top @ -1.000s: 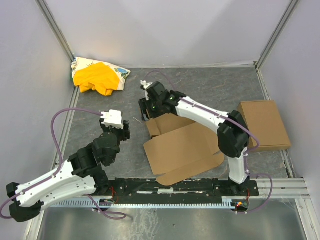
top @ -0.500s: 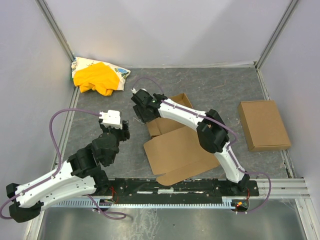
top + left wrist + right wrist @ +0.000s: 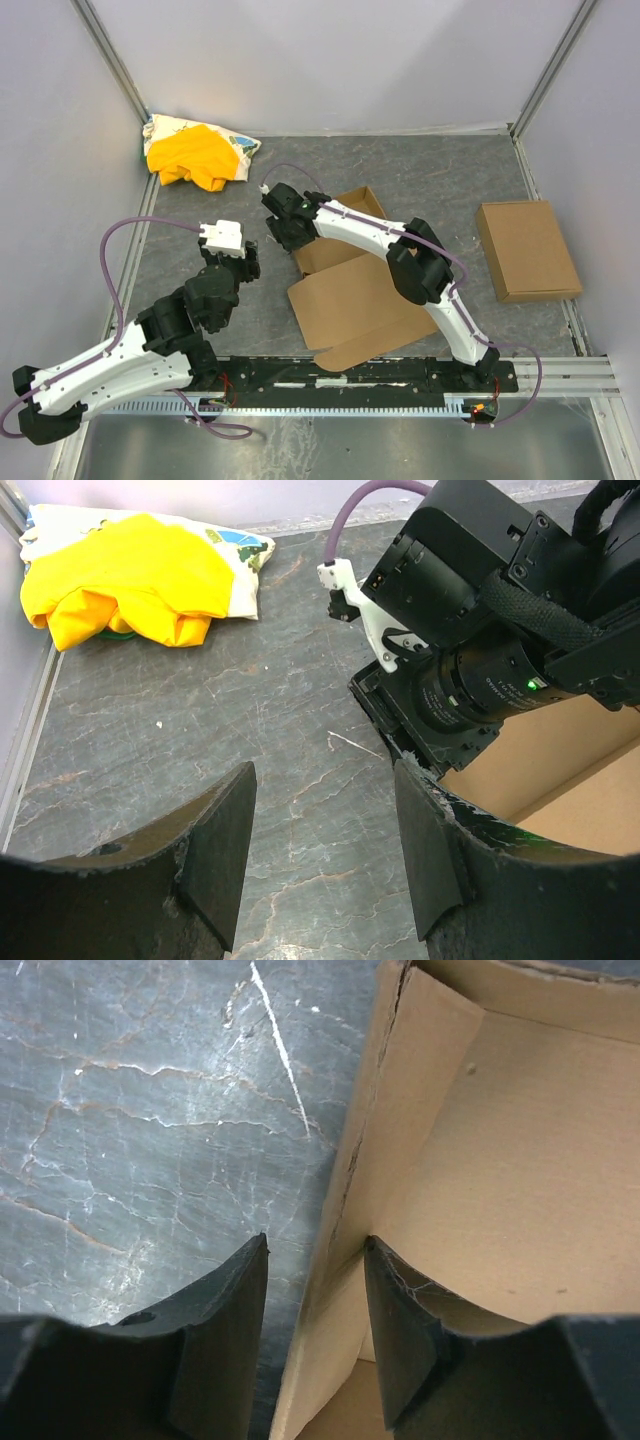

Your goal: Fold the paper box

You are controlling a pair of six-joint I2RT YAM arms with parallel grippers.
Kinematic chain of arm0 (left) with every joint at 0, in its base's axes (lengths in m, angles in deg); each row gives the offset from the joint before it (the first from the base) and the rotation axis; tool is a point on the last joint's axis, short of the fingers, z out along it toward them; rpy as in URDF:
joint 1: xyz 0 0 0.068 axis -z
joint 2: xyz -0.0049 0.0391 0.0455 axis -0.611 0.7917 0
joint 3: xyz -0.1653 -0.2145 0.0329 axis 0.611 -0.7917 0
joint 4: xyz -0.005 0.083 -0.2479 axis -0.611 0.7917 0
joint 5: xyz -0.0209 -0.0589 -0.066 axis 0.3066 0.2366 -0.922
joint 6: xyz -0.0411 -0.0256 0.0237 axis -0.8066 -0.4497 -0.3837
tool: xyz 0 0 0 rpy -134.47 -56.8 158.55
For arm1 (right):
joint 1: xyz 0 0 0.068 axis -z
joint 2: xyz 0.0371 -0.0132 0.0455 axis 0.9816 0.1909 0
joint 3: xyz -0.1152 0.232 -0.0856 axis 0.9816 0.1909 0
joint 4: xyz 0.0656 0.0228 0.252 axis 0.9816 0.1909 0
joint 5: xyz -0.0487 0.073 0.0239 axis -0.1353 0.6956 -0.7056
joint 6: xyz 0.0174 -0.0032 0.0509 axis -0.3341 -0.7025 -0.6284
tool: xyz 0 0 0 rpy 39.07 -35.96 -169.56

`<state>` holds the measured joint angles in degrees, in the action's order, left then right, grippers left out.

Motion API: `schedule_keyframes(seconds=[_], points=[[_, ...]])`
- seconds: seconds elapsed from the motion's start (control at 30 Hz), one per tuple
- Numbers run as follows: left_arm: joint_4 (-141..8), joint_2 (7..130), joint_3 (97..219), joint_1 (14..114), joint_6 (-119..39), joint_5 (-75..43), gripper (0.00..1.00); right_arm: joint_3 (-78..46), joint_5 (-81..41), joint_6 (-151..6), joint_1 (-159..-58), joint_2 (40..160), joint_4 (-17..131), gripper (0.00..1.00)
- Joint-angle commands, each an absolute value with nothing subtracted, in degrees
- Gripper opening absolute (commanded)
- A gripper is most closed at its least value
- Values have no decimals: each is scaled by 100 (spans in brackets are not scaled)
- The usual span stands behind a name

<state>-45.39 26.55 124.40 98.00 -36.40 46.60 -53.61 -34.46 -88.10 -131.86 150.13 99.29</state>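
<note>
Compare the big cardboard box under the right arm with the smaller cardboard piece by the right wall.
The paper box is larger and lies open, flaps spread, one wall raised; the cardboard piece is smaller and a closed rectangle. The right gripper straddles a wall of the paper box; the cardboard piece has no gripper near it. Both are plain brown cardboard.

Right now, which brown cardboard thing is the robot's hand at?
The paper box in the middle; the right gripper straddles its wall. The small cardboard rectangle lies untouched.
</note>
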Motion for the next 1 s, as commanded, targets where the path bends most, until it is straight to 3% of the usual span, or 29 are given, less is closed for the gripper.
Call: schedule_keyframes(seconds=[0.0, 0.1, 0.13, 0.2, 0.23, 0.5, 0.73, 0.97], points=[[-4691, 2669, 12459, 9783, -3878, 4787, 64, -5290, -2986, -8856, -13190, 14858, 9557, 50], [-4697, 2651, 12455, 9786, -3887, 4791, 64, -5294, -2920, -8847, -13184, 14918, 9548, 45], [-4699, 2656, 12451, 9779, -3882, 4796, 64, -5278, -2839, -8839, -13181, 14933, 9527, 37], [-4694, 2664, 12457, 9784, -3878, 4797, 64, -5214, -2686, -8891, -13165, 14916, 9434, 5], [-4698, 2678, 12459, 9784, -3878, 4800, 64, -5162, -2554, -8934, -13153, 14910, 9365, 2], [-4673, 2680, 12459, 9780, -3881, 4806, 64, -4801, -1544, -9305, -12918, 14932, 8786, 2], [-4690, 2707, 12463, 9779, -3878, 4808, 64, -4990, -1931, -8531, -12926, 14680, 9566, 38], [-4711, 2694, 12462, 9779, -3852, 4819, 64, -4188, -2535, -8064, -13060, 14102, 9878, 44]])
